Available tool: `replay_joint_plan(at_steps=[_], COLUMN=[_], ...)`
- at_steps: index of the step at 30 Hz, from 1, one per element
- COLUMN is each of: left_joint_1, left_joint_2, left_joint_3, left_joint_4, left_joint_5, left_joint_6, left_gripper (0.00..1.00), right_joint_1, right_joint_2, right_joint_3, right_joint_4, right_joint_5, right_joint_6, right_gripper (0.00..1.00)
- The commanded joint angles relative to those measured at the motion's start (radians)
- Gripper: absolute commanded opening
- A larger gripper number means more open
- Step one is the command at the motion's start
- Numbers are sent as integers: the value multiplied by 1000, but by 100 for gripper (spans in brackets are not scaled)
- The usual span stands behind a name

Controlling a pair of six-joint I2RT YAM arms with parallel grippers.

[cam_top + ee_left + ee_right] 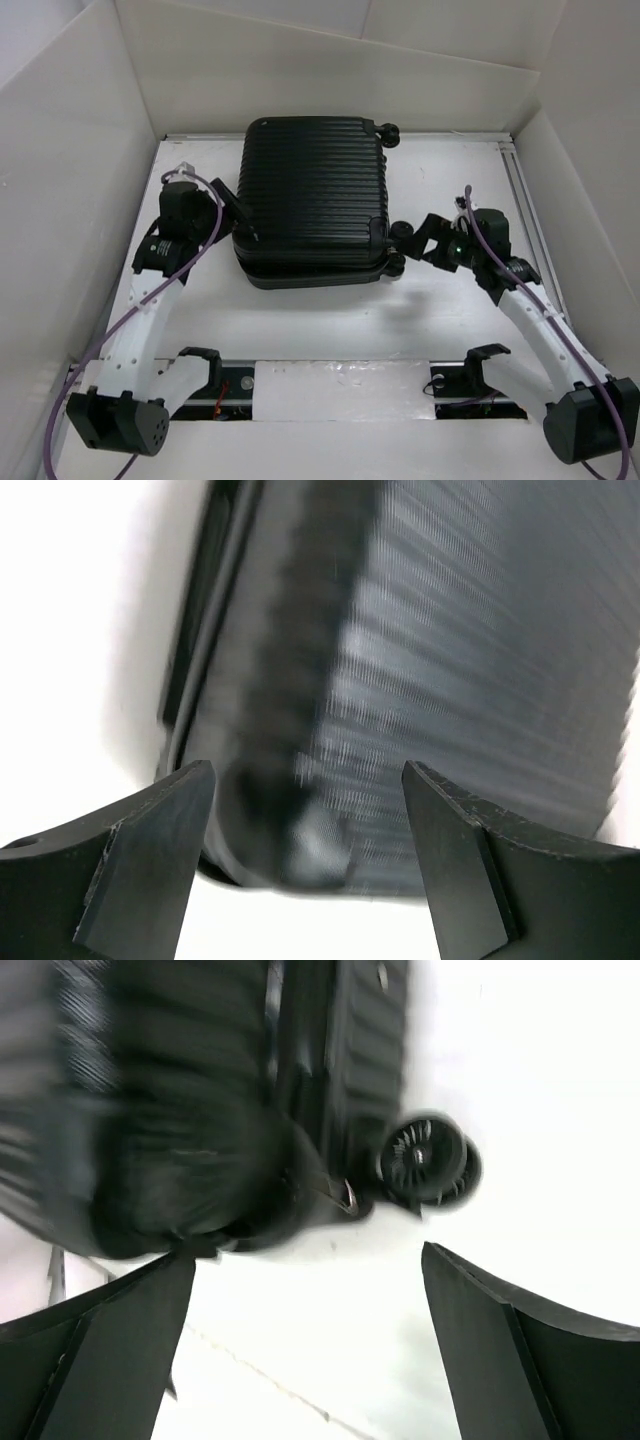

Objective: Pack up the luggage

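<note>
The left pincer (pixel 308 780), jaws wide apart with nothing held, stands just beside the left edge of the closed black ribbed hard-shell suitcase (pixel 312 195). The suitcase lies flat at mid-surface on the white surface (pixel 440 320). The right pincer (pixel 308 1260), jaws likewise wide and empty, faces the suitcase's near right corner, close to a small black wheel (pixel 425 1160).

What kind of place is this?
Likely a robot lab cell: white panels wall in a white table, two arms are bolted at its near edge, and a closed suitcase lies on it.
</note>
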Motion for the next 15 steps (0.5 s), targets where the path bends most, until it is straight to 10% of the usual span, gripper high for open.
replay_joint_plan(at_steps=[1,3,6,15], left_joint_1=[-61,-102,-142,-152], left_joint_2=[-103,-140,-234,-470], left_joint_3=[-47,-38,-28,-416], left_joint_4=[-71,-100,-126,18], left_joint_5=[33,1,-25,114], left_joint_6=[30,40,49,-57], left_gripper=[73,73,73,72], right_joint_1=[-79,-162,-244,-143], right_joint_2=[-1,-1,-45,115], right_joint_3=[-29,-17,-38,-161], right_joint_4=[165,180,180,339], right_joint_5=[-21,-75,-54,-86], right_joint_6=[24,24,66,64], right_gripper=[100,93,49,14])
